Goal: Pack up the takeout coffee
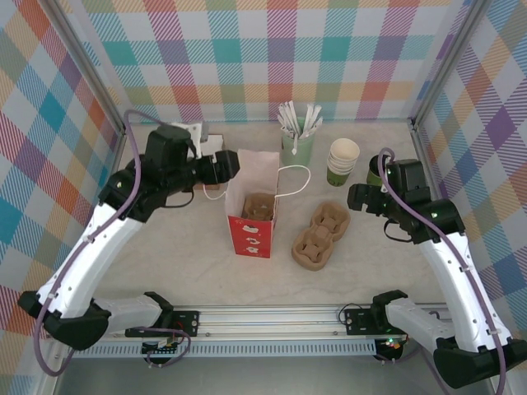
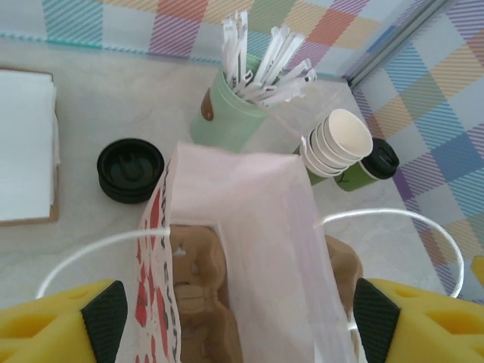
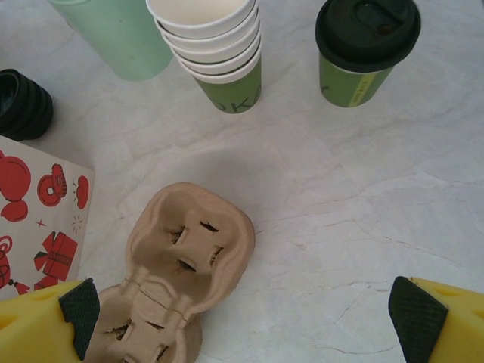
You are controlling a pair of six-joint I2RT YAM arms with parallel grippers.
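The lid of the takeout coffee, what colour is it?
The lid is black; the right wrist view shows it best.

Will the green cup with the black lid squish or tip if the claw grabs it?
The lidded green cup looks like thin paper, so a hard squeeze may dent it. Its black lid probably stiffens the rim. It stands upright and narrows downward, so a sideways push could tip it.

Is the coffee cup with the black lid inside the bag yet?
No, the small green paper cup with the round black plastic lid stands on the table beside the stack of lidless green cups.
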